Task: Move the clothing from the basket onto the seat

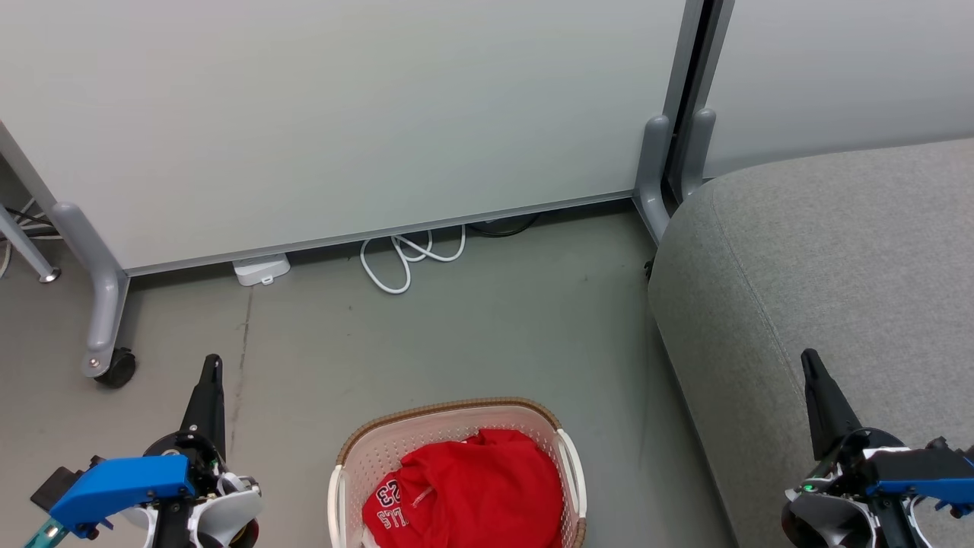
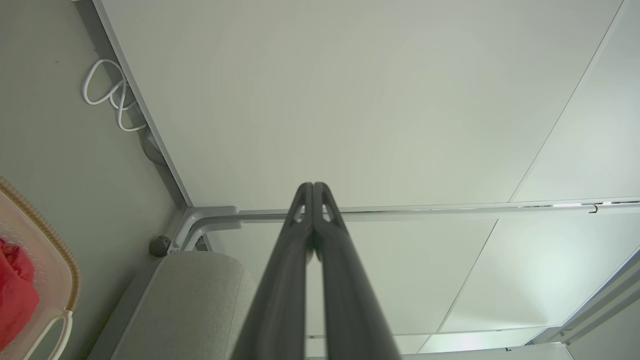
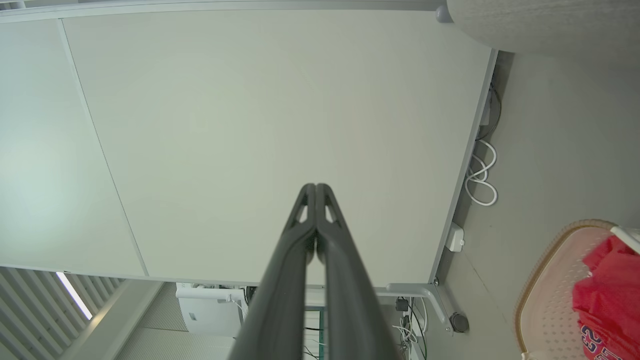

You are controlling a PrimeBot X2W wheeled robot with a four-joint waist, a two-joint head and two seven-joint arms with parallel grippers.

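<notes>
Red clothing [image 1: 472, 487] with white "23" numerals lies bunched in the cream basket [image 1: 380, 457] with a brown rim, on the floor at the bottom centre of the head view. The grey seat [image 1: 829, 266] fills the right side. My left gripper [image 1: 212, 361] is at the lower left, left of the basket, shut and empty. My right gripper [image 1: 808, 356] stands shut over the seat's front part. In the left wrist view the fingers [image 2: 313, 186] press together, with the basket [image 2: 55, 250], clothing [image 2: 15, 295] and seat [image 2: 195, 295] at the left. The right wrist view has shut fingers [image 3: 316, 187], basket [image 3: 545, 300] and clothing [image 3: 607, 295].
A pale partition wall [image 1: 342, 114] on grey wheeled legs [image 1: 99, 289] stands behind the basket. A white cable loop [image 1: 403, 259] and a small white box [image 1: 261, 269] lie on the floor at its base. Another panel leg [image 1: 653, 175] stands beside the seat's corner.
</notes>
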